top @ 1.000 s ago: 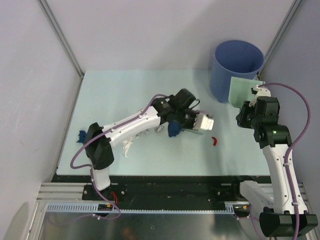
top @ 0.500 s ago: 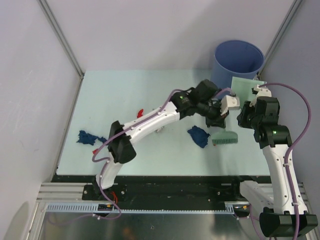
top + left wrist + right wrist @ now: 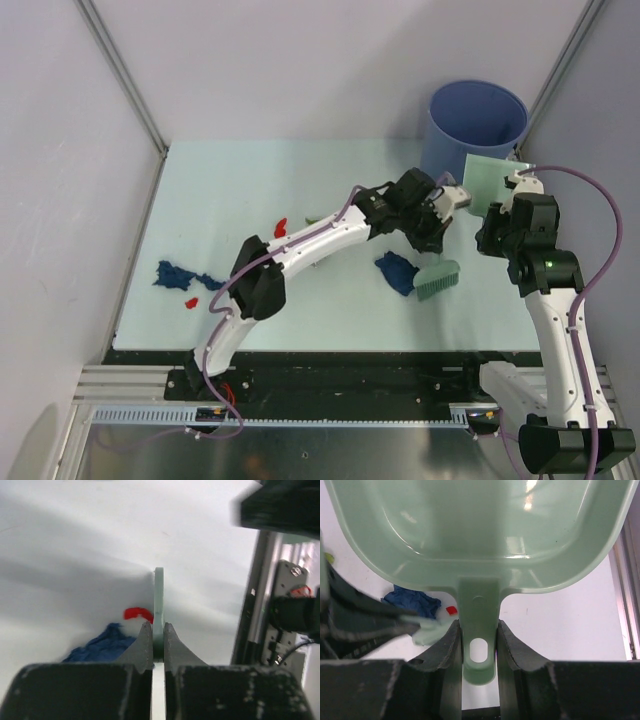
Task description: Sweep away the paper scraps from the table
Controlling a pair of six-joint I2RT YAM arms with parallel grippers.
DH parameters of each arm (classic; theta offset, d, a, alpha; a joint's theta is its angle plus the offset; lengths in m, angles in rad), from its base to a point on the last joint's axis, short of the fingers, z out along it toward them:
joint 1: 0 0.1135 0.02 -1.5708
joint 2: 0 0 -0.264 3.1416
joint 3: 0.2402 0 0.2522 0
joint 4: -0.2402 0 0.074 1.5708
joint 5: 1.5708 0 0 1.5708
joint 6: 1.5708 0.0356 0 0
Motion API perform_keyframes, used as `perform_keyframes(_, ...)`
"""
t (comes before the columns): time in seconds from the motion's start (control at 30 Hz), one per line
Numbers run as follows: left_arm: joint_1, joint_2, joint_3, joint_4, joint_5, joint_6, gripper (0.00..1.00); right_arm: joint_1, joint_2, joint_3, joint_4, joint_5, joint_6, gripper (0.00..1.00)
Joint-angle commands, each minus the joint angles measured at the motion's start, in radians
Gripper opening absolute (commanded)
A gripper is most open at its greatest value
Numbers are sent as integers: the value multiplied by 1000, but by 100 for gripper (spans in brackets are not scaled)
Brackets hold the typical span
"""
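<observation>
Brush [image 3: 437,280] now diagonal beside blue scrap [image 3: 397,271]

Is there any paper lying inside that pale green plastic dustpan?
No: the right wrist view shows the pale green plastic dustpan bare inside, with nothing lying in it.

Paper scraps [image 3: 397,272], dark blue wads and small red bits, apart on the pale mint-green table [image 3: 230,180]

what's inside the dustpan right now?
Nothing in the part of the dustpan the right wrist view shows, only glare; its front lip is cut off by the frame. The blue paper scrap lies outside, on the table.
</observation>
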Motion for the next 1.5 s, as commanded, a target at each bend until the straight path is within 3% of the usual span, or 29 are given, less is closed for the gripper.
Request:
perform_keyframes(0.0, 72, -51, -53, 84, -136, -119, 0, 4, 0, 37, -9, 3, 8, 0)
perform_keyframes(0.27, 177, -187, -269, 154, -185, -52, 0, 16, 7, 39, -78, -30, 112, 0)
perform_keyframes(0.4, 229, -255, -340, 188, -187, -18, 0, 117, 16, 39, -167, -26, 199, 0)
perform_keyframes(0.5, 270, -310, -389, 202, -155, 8, 0, 273, 23, 34, -234, 55, 267, 0)
perform_keyframes(0.53, 288, -322, -400, 205, -135, 8, 0, 357, 27, 34, -250, 87, 316, 0)
perform_keyframes(0.67, 338, -388, -411, 205, 183, -62, 0, 504, 61, 28, -334, 141, 410, 0)
perform_keyframes(0.8, 348, -457, -376, 194, 264, -81, 0, 586, 64, -27, -368, 59, 454, 0)
perform_keyframes(0.87, 359, -472, -356, 167, 247, -73, 0, 652, 81, -66, -336, -1, 473, 0)
perform_keyframes(0.97, 391, -476, -340, 151, 108, -22, 0, 726, 150, -141, -275, -21, 491, 0)
perform_keyframes(1.17, 408, -407, -313, 157, -171, 137, 0, 694, 358, -173, -123, -7, 387, 0)
perform_keyframes(1.37, 447, -266, -235, 170, -273, 159, 0, 659, 577, -150, -64, -18, 315, 0)
perform_keyframes(1.47, 448, -194, -210, 171, -258, 166, 0, 668, 650, -123, -95, 9, 306, 0)
